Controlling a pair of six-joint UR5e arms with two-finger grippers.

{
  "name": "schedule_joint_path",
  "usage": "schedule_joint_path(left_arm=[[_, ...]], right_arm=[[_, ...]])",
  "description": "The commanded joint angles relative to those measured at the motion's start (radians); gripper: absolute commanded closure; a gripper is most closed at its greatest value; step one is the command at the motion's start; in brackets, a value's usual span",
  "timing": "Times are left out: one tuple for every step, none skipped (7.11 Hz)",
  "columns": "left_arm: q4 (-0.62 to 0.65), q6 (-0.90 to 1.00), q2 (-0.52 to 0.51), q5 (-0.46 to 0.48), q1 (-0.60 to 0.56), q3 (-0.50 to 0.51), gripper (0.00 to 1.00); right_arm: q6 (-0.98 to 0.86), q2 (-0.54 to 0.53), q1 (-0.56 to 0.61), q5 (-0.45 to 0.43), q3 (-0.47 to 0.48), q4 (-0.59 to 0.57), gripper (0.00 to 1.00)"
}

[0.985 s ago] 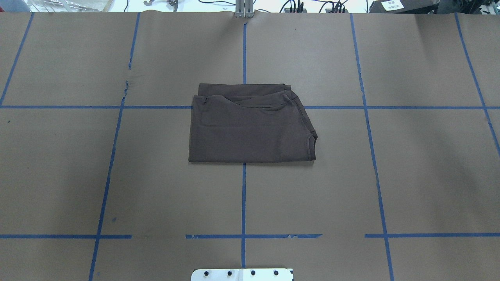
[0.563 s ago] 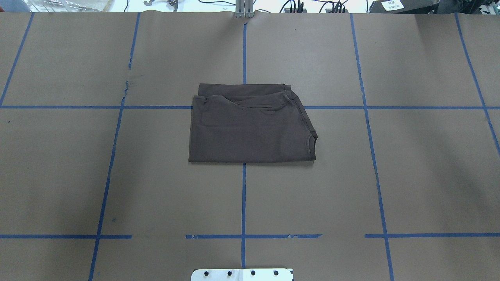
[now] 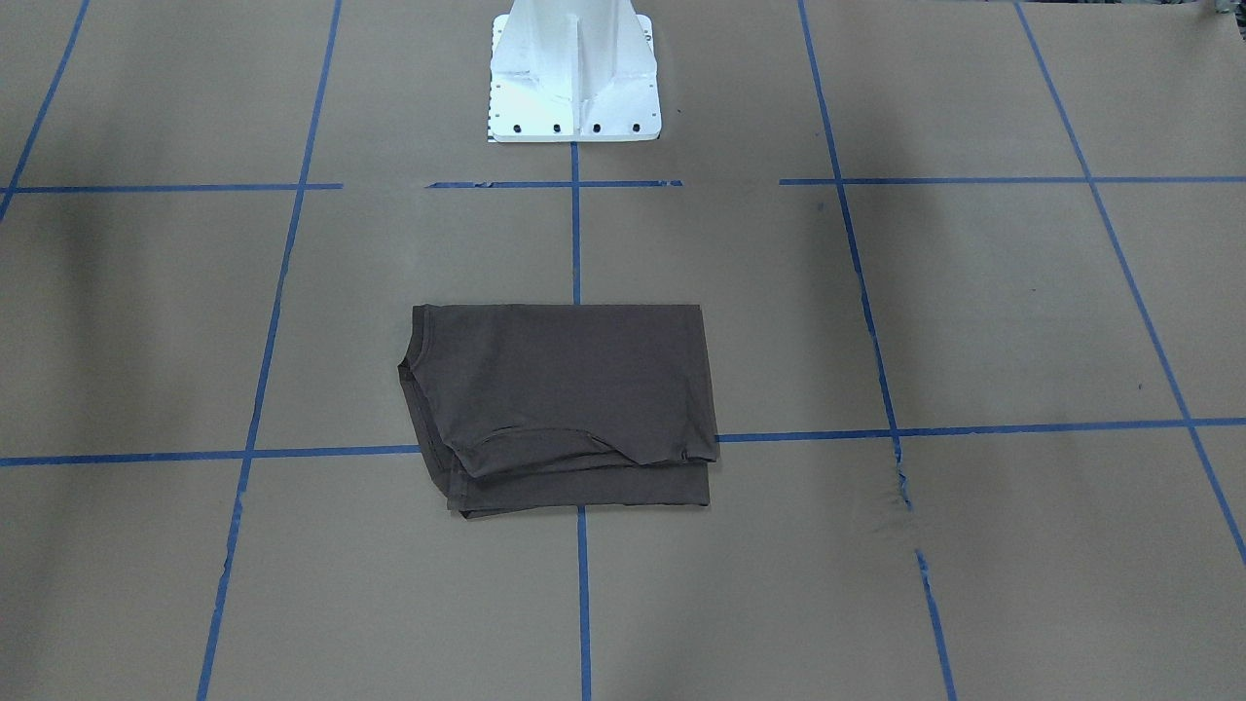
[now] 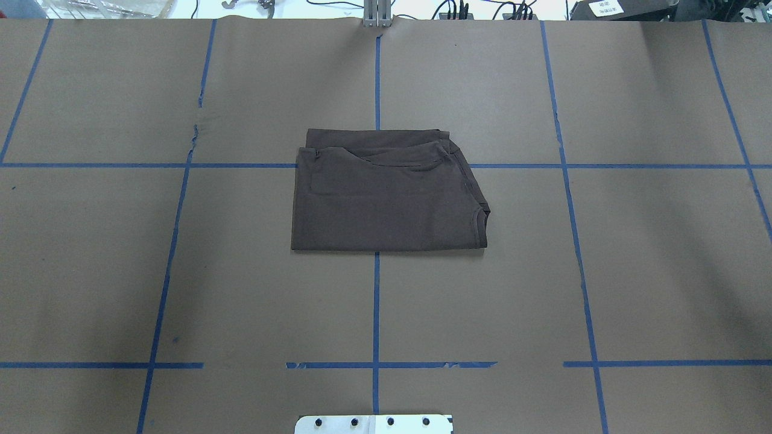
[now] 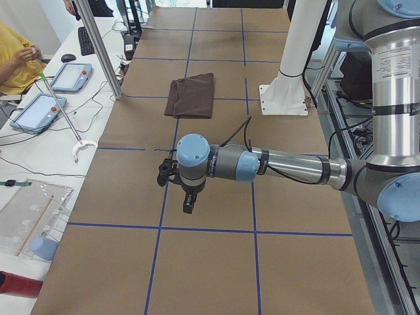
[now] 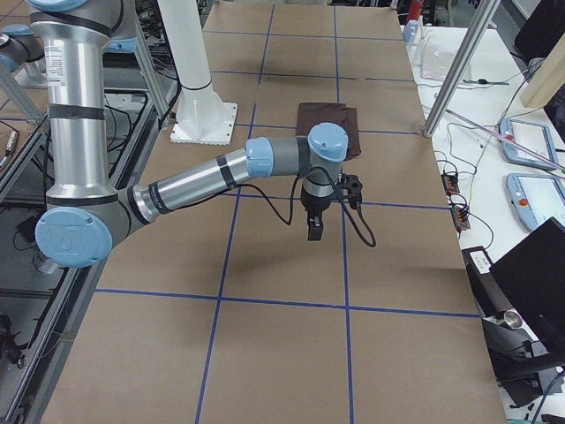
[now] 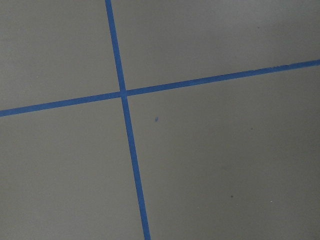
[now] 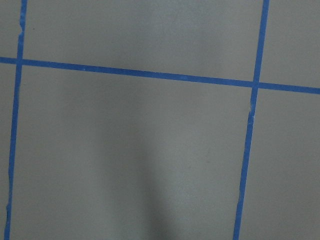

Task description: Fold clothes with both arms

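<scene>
Silver-grey, the left arm (image 5: 282, 165) stretches low over the brown paper table cover (image 4: 120, 271), its left gripper (image 5: 189, 207) pointing down near a blue tape line (image 7: 131, 145); whether its jaws are parted or closed cannot be told. At the table's middle the dark brown T-shirt (image 4: 386, 193) lies folded flat, well apart from both grippers. Beyond it the right arm (image 6: 203, 181) reaches out with its right gripper (image 6: 314, 233) hanging downward, its state equally impossible to tell.
</scene>
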Motion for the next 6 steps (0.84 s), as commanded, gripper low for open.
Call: schedule_joint_path(left_arm=[[0.0,0.003,-0.012,0.0,0.001,-0.01,0.0],[0.0,0.004,-0.014,-0.003,0.001,-0.013,0.0],[0.001,0.004,-0.014,-0.003,0.001,-0.016,0.0],[0.003,0.004,-0.011,-0.005,0.001,-0.029,0.0],[0.0,0.004,-0.017,-0.005,0.002,-0.014,0.0],[-0.002,0.004,-0.017,-0.005,0.004,-0.013,0.0]], right_arm=[[0.001,-0.044,0.001,-0.003,-0.002,0.013,0.0],[0.003,-0.044,0.001,-0.008,0.0,0.013,0.0],[0.015,-0.041,-0.001,-0.008,-0.003,0.013,0.0],[0.015,-0.041,-0.001,-0.006,-0.005,0.013,0.0],[0.013,-0.041,-0.001,-0.008,-0.005,0.013,0.0],[0.012,-0.041,-0.001,-0.011,-0.005,0.013,0.0]])
